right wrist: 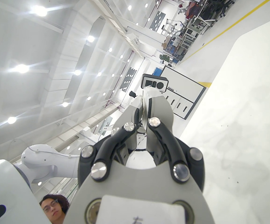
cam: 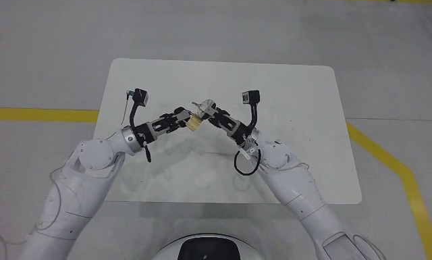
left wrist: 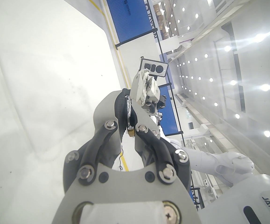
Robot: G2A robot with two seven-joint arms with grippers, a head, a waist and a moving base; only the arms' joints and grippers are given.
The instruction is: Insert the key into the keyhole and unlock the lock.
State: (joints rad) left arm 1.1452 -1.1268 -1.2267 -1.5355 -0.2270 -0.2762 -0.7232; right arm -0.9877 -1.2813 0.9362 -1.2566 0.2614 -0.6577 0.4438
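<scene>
Both grippers meet in the air above the middle of the white table (cam: pixel 290 91). My left gripper (cam: pixel 186 120) is shut on a small brass padlock (cam: pixel 194 124). In the left wrist view the brass body (left wrist: pixel 131 132) and silver shackle (left wrist: pixel 128 108) sit between its fingers, which hide most of the lock. My right gripper (cam: pixel 205 113), with taped fingertips (left wrist: pixel 146 87), faces it tip to tip and touches the lock. Its fingers (right wrist: pixel 159 108) are pressed together on the key, which they hide almost entirely. The keyhole is hidden.
The table top under the arms is bare white, with rounded corners. A yellow floor line (cam: pixel 40 114) runs past its left and right sides. A black cable (cam: pixel 243 167) loops at the right forearm.
</scene>
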